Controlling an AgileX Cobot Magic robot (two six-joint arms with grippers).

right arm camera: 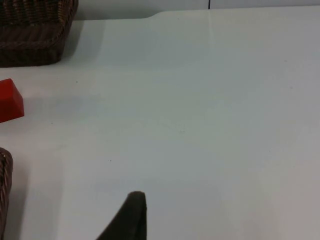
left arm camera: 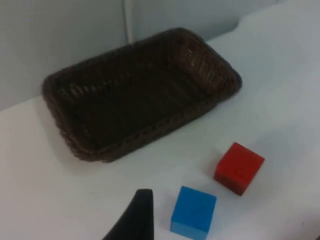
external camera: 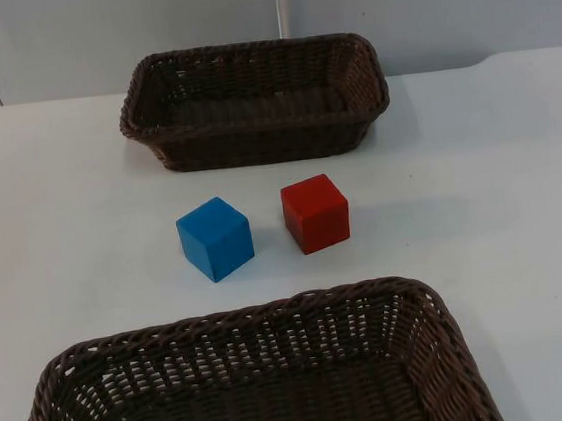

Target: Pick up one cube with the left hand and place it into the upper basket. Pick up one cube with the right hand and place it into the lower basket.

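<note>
Table: white table [external camera: 521,195], grey wall behind.
Blue cube [external camera: 215,239]: between the far basket [external camera: 253,101] and near basket [external camera: 258,374], just beside the red cube [external camera: 315,213].
Feel: looks hard, light, maybe smooth; pinch flat sides.
Left gripper [left arm camera: 136,215]: near blue cube; fingers, cannot tell.
Right gripper [right arm camera: 131,217]: waits over bare table; cannot tell.

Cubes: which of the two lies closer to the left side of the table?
The blue cube; the red cube sits to its right, apart from it.
</note>
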